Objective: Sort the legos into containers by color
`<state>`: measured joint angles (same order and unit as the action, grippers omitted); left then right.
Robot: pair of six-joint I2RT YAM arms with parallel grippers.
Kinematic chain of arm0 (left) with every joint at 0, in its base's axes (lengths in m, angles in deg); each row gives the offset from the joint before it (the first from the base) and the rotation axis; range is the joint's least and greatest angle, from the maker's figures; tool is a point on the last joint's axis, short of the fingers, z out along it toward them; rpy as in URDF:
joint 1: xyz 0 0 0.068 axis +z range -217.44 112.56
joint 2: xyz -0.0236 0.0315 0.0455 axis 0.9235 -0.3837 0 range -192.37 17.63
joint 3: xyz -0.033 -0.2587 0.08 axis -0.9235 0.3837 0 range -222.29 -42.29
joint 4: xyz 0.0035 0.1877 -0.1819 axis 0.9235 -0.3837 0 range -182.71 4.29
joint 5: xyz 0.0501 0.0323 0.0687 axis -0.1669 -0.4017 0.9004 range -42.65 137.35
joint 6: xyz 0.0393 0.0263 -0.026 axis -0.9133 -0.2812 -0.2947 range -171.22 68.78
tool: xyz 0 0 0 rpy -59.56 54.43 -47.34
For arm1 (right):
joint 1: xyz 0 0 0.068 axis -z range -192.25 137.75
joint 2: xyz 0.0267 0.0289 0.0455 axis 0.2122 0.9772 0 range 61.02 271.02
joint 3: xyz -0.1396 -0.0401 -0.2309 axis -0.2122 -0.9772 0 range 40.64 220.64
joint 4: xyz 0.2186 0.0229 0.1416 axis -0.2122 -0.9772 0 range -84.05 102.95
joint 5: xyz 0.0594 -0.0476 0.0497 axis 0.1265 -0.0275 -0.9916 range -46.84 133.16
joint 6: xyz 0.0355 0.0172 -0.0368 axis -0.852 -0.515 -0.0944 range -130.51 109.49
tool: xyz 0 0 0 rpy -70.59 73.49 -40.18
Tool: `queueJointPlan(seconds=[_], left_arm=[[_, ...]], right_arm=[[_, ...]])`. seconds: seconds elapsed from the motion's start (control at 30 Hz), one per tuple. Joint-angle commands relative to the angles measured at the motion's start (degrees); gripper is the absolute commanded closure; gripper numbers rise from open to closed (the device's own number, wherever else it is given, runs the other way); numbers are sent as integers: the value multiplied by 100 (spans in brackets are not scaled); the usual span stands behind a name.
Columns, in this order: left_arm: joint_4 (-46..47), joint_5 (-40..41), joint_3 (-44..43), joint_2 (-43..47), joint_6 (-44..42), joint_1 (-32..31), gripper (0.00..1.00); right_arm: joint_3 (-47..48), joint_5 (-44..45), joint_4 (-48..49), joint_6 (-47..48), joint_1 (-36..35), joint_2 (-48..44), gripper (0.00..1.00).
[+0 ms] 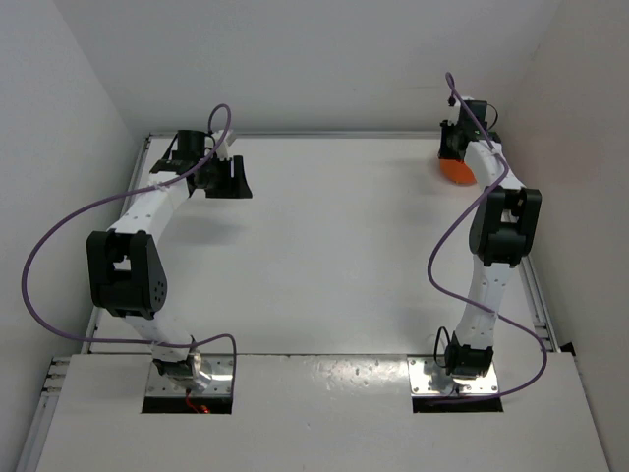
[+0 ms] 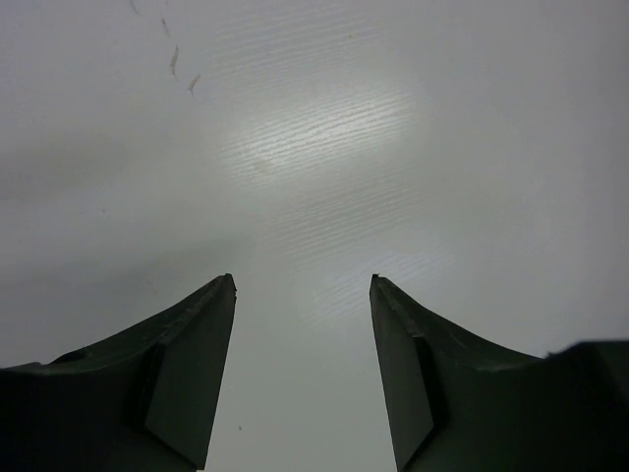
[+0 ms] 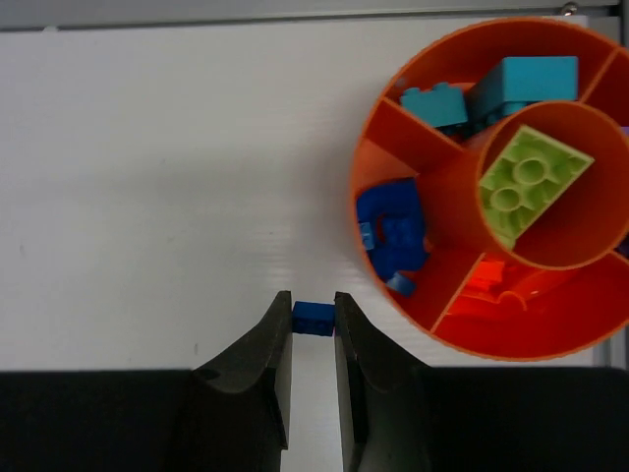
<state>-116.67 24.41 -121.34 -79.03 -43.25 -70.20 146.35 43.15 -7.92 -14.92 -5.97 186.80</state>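
Grips a tiny blue brick (image 3: 314, 319) in the right tool (image 3: 313, 298), both fingertips pressed flat on its opposite sides, just outside the orange tub (image 3: 447, 197), below and left of its rim in the wrist view, near the rim without touching it. That brick hangs well above the white surface (image 3: 147, 177).

Inside the tub, divided by straight walls around a round middle cup:
- in the middle cup, one lime-green brick (image 3: 531, 182) lying studs up
- in the compartment at the tub's upper side, cyan bricks (image 3: 521, 84)
- in the compartment on the tub's left side, nearest the clamped brick, a heap of blue bricks (image 3: 393, 231)
- in the compartment at the tub's lower side, orange bricks (image 3: 491, 285), hard to tell from the walls

Seen from above, tucked in the far right corner of the surface, the tub largely hidden under the right arm's wrist.

Well apart from the tub, across at the far left side of the surface, the left tool (image 2: 303, 280), jaws apart, nothing between them, only bare surface beneath
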Motion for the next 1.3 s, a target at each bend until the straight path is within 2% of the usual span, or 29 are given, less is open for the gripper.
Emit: queueJointPlan(seconds=[0.0,0.27,0.43,0.63,0.67,0.73,0.77,0.8,0.87,1.03,1.13,1.2,1.27], left_arm=[[2,132,-217,94,-50,-49,37],[2,132,-217,-10,-50,-49,37],[-173,185,-506,-186,-102,-49,35],[-288,185,-594,-186,-155,-49,27],[-288,245,-594,-186,-155,-49,18],[-288,246,-594,-186,-155,-49,5],[-340,246,-594,-186,-155,-49,1],[-340,246,-594,-186,-207,-49,1],[-340,299,-594,-186,-208,-49,1],[-393,132,-647,-125,-208,74,1],[-393,-130,-647,-11,-261,170,1],[-393,-403,-586,-11,-261,302,1],[-393,-404,-586,42,-331,303,1]], right_arm=[[476,291,214,-279,154,8,100],[705,476,328,-333,364,236,100],[758,476,328,-386,417,342,100],[863,423,381,-438,418,465,100],[863,423,381,-438,418,465,100],[916,370,381,-438,418,465,93],[916,370,381,-438,418,465,84],[916,370,381,-438,418,465,65],[916,309,381,-438,418,465,52],[688,-192,399,-438,365,-112,41],[451,-551,478,-334,303,-518,38],[179,-859,478,-333,251,-1009,36],[-496,-1237,714,-333,251,-1483,35]])
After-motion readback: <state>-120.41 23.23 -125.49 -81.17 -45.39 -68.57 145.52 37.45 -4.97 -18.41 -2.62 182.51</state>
